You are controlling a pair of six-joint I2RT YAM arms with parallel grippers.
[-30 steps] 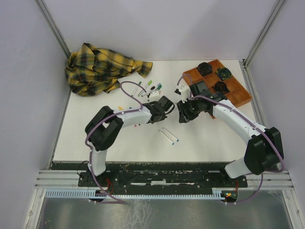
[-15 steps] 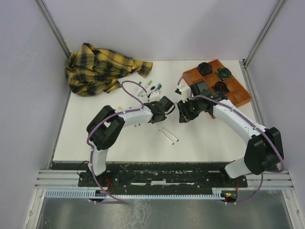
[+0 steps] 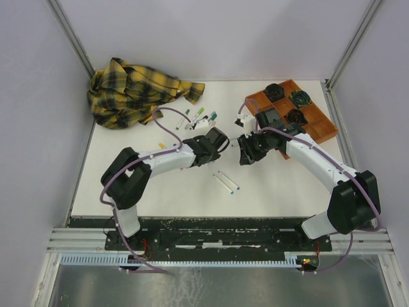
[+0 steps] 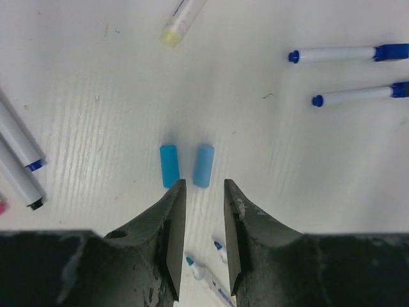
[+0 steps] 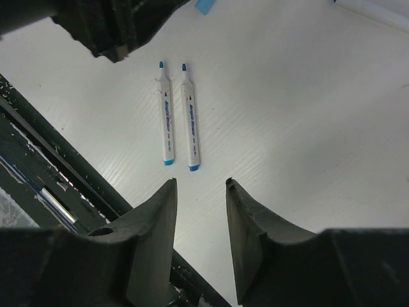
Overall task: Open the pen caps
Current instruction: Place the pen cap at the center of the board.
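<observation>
Two light blue pen caps (image 4: 169,165) (image 4: 203,165) lie side by side on the white table, just beyond my left gripper (image 4: 203,185), which is open and empty above them. Two uncapped white pens (image 5: 166,115) (image 5: 190,118) with blue tips lie parallel near the table's front, ahead of my right gripper (image 5: 200,184), which is also open with nothing in it. In the top view the left gripper (image 3: 225,143) and right gripper (image 3: 241,149) face each other at mid-table, with the two uncapped pens (image 3: 225,182) in front of them.
Two capped dark blue pens (image 4: 348,54) (image 4: 358,94) lie to the right and a yellow-tipped pen (image 4: 182,19) lies ahead. More pens (image 3: 198,118) sit behind the left arm. A plaid cloth (image 3: 137,89) is at back left, an orange tray (image 3: 319,125) at back right.
My left arm has stretched out, its elbow swinging to the left, and its gripper sits slightly further back. The right arm has hardly moved.
</observation>
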